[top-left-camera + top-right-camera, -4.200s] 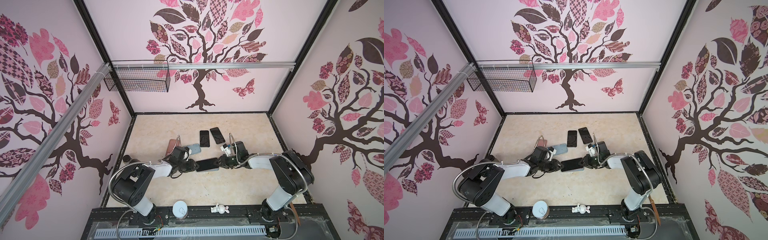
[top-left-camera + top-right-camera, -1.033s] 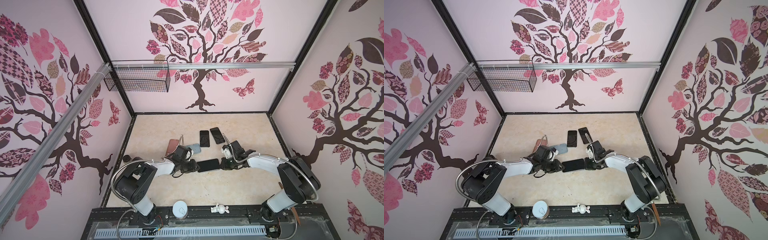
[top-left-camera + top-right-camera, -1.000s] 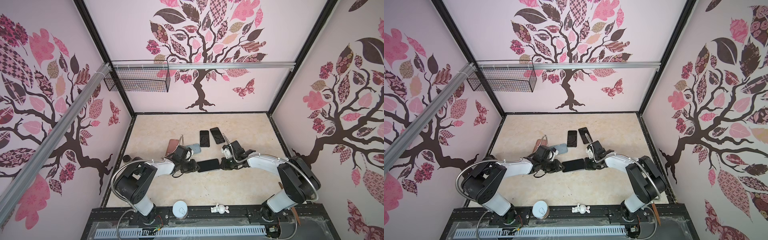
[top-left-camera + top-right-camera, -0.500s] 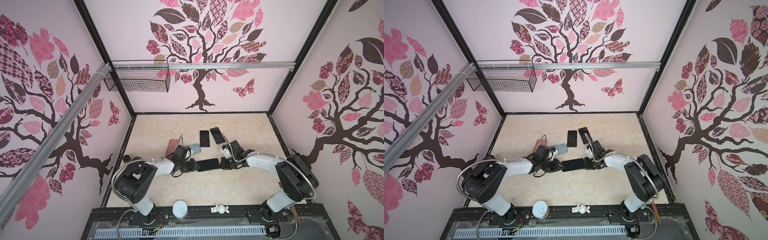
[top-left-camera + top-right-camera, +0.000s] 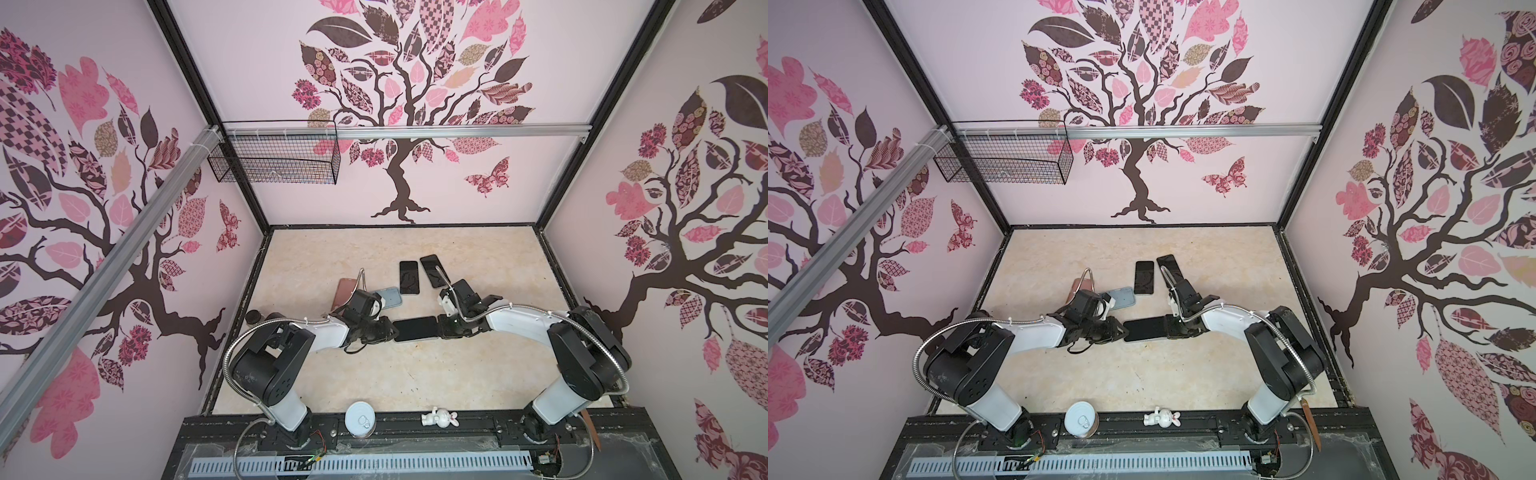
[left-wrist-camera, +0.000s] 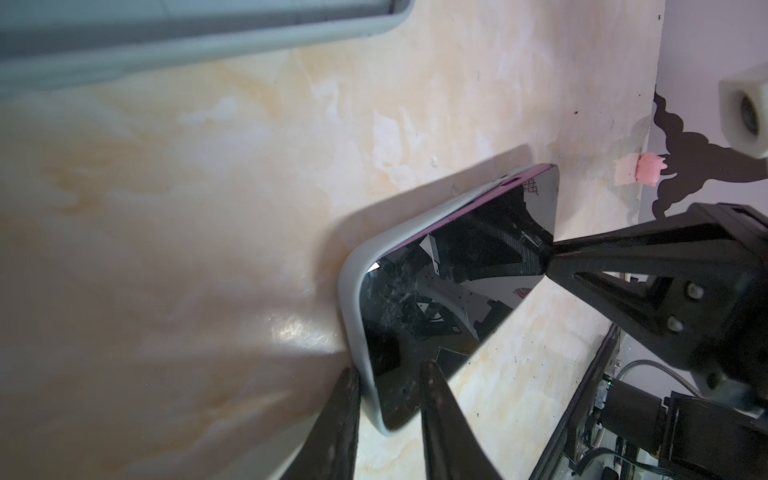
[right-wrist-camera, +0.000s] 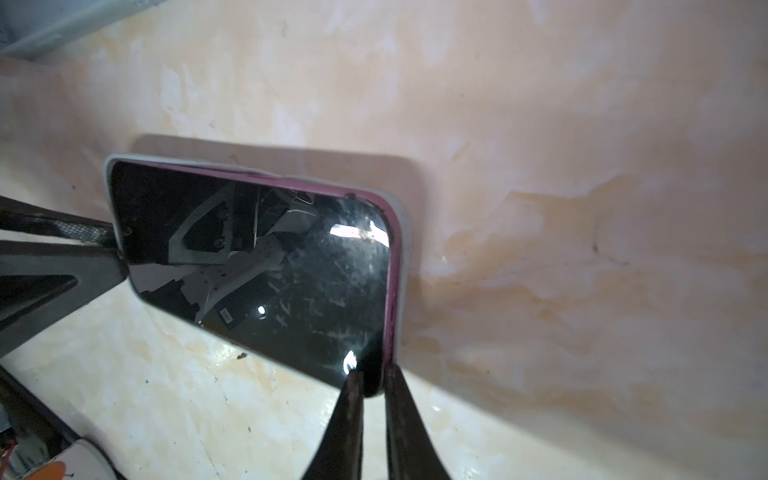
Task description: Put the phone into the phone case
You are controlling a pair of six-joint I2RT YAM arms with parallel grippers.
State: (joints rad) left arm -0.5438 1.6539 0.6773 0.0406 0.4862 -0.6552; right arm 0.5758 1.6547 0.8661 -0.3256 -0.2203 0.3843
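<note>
Walls [image 5: 291,195]: pale pink, with brown-and-pink tree decals, left, far and right.
Tabletop [image 5: 415,374]: beige, marbled.
Wire basket [image 5: 272,160]: black, far left, hung from a silver rail [image 5: 457,132].

The front half of the table [image 5: 415,382] is bare and open to a gripper, as far as the can [image 5: 360,419] and figurine [image 5: 439,417] at the front edge. Mid-table lies the phone [image 5: 415,328], its short ends taken by the left gripper [image 5: 390,331] and right gripper [image 5: 440,330]; its long sides are free. Just behind, a blue case [image 5: 388,297], a pink case [image 5: 344,291] and two black phones [image 5: 409,277] [image 5: 432,270] crowd the way; the blue case may touch the left arm. The far strip is open.
</note>
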